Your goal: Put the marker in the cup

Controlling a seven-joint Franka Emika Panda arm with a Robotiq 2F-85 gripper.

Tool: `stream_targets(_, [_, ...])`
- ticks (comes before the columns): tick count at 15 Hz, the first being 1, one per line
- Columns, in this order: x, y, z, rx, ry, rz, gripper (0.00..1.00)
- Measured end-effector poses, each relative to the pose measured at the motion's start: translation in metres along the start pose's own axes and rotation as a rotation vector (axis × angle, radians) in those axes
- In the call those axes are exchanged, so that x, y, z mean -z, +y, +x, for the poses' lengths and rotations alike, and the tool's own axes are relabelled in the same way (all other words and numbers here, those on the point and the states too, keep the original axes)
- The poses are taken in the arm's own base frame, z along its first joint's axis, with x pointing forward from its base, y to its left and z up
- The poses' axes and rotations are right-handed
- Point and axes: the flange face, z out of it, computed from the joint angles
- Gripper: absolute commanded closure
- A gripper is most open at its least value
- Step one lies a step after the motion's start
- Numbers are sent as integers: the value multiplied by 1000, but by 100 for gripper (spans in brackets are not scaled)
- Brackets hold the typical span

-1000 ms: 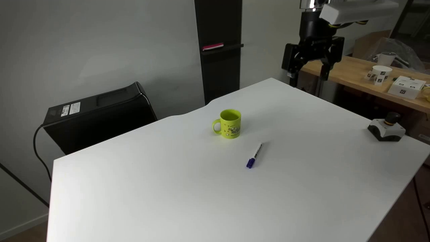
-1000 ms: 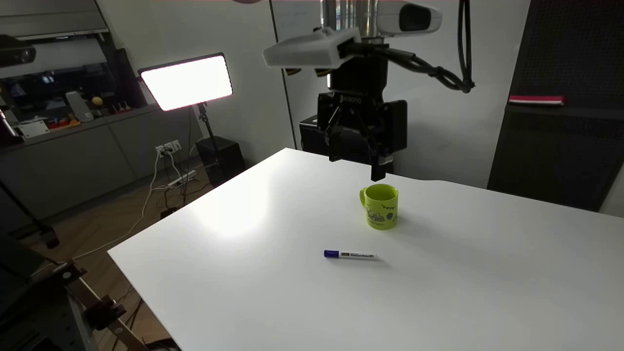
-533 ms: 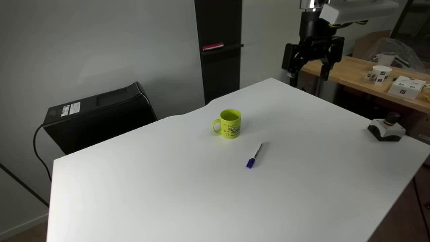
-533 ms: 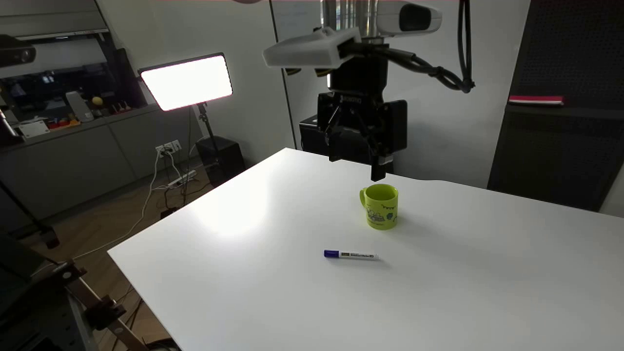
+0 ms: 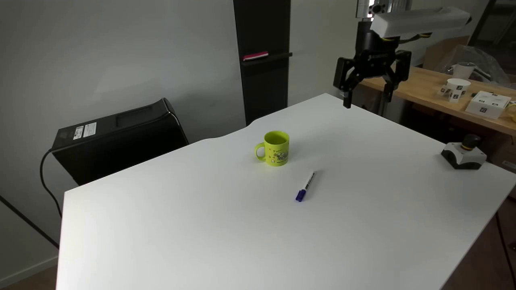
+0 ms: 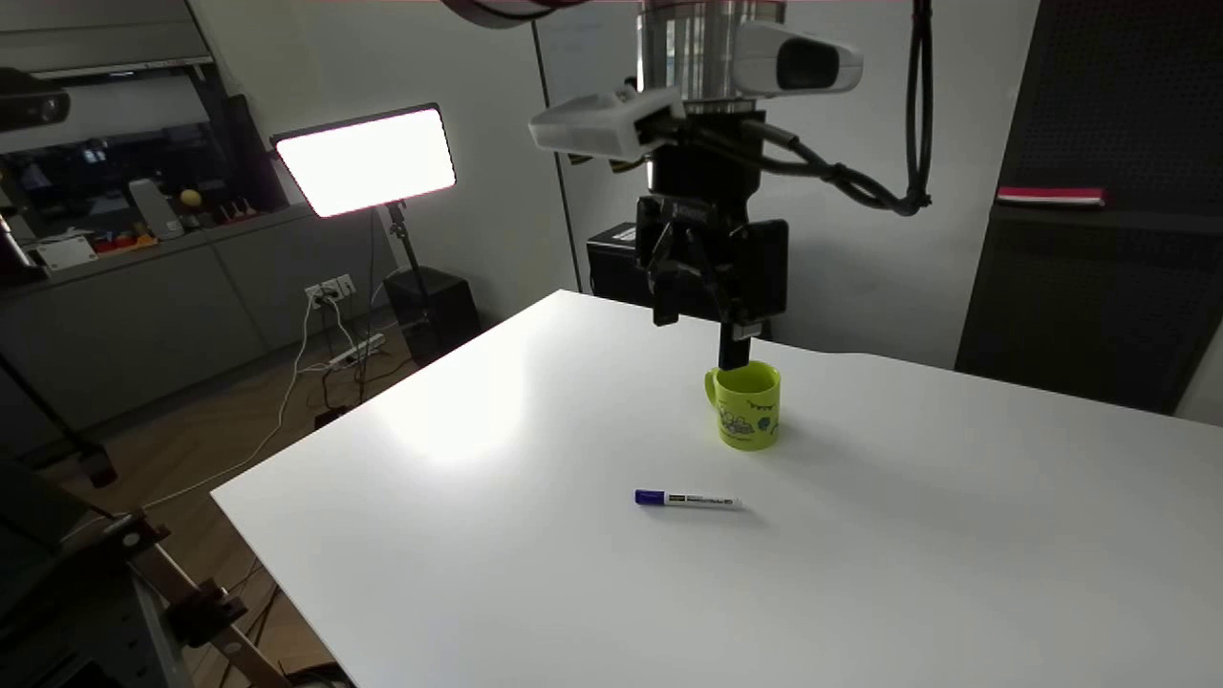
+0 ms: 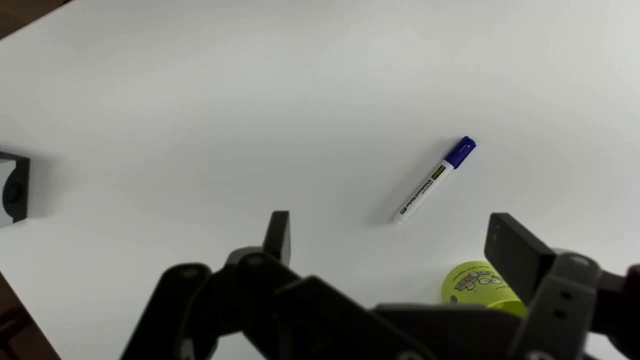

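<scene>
Bench (image 5: 181, 233) spreads white beneath everything I'm working with and fills most of the wrist view. My arm (image 6: 683, 57) comes in from the top of both exterior views, so I get only its last stretch: it stands close to vertical, a pale block (image 6: 583, 124) jutting off one side and a black cable (image 6: 837, 175) looping from the other. Below that the gripper (image 5: 367, 101) points down, raised above the bench. I have its fingers (image 7: 517, 255) set wide, with a broad gap between the tips.

In an exterior view the yellow-green cup (image 5: 277, 152) stands upright, handle toward the left of the picture, well apart from the gripper. On my wrist camera a finger and the gripper's body hide part of it. A small box (image 5: 463, 157), pale and black, sits near the bench's edge; only part of it shows at the left of the wrist view.

The marker (image 7: 427, 185) lies flat on the bench, outside the cup, near it but not touching. It has a white barrel and a dark blue cap. In the wrist view it slants, cap up and to the right, and falls within the span between the fingers, beyond their tips.
</scene>
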Motion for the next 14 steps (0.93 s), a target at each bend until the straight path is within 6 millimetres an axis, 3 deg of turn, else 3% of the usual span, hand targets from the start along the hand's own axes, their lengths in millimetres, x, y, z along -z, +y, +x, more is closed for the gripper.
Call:
stream_targets(7, [-58,-42,29,-284,11,99,0])
stream_targets(14, [-117,-93,51,-358,51,103,0])
